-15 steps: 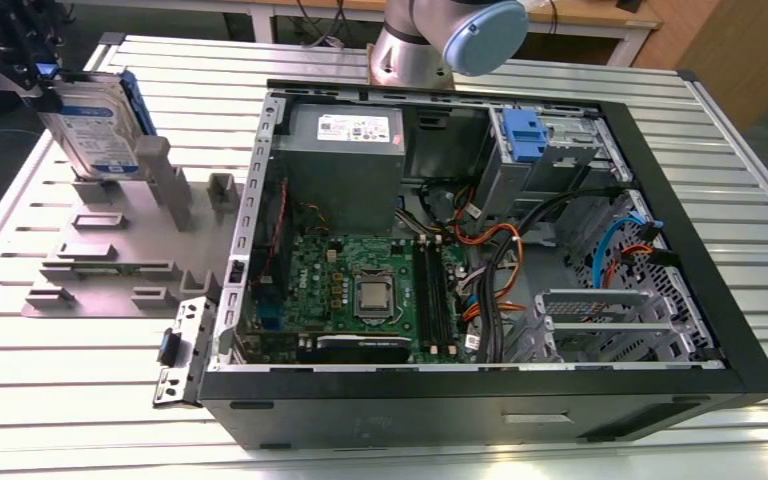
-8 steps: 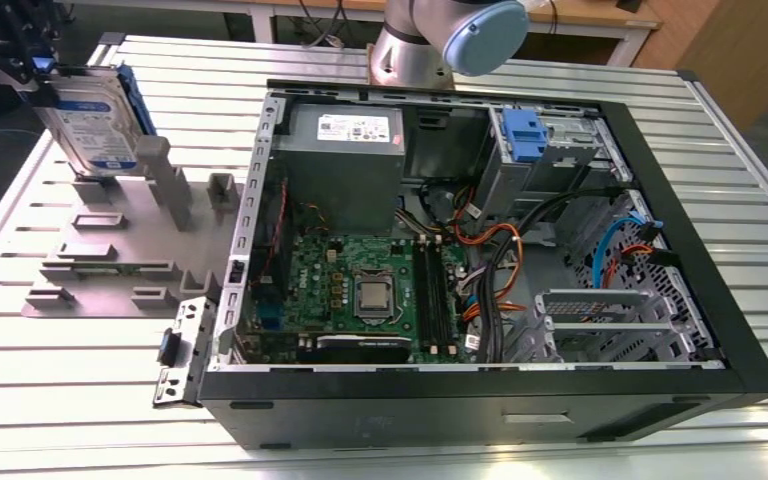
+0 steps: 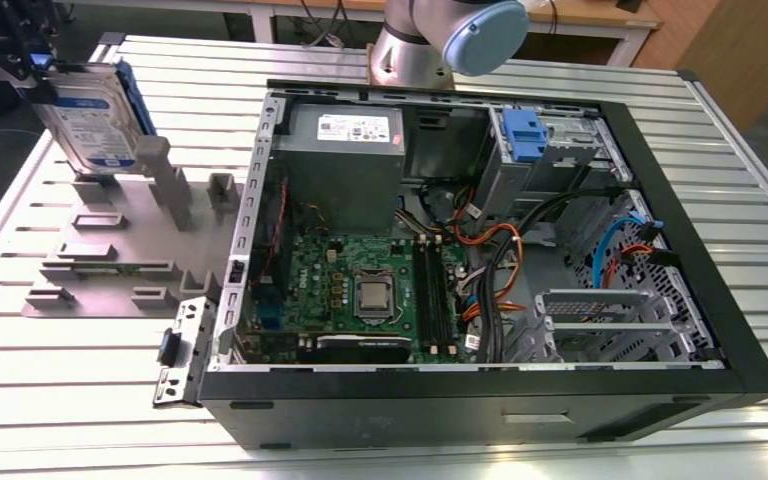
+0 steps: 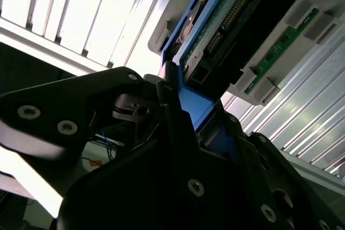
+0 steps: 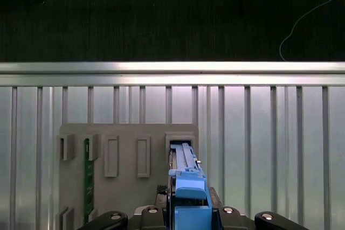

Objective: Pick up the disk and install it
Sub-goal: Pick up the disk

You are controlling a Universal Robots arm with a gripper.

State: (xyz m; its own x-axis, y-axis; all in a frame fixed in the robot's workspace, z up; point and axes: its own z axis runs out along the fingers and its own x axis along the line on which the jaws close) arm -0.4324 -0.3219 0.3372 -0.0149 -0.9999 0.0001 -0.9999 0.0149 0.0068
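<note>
Black gripper [image 3: 31,78] sits at the exterior view's far left over the slatted aluminium table [image 3: 51,410]. Its jaws are clamped on the top end of the disk [image 3: 88,112], a flat silver rectangular hard drive with a white-and-blue label in a blue plastic bracket. In the second wrist view the black fingers [image 4: 171,112] pinch the bracket edge with no gap. The disk hangs upright, lower end right at a slot of the grey plastic fixture plate [image 3: 104,275]; can't tell if it's clear of the slot. A thin green circuit board [image 5: 86,179] stands in another slot. The open black computer case [image 3: 491,405] lies well apart to the exterior view's right, with a blue plastic caddy [image 3: 523,135] near the grey power supply box [image 3: 344,150].
</note>
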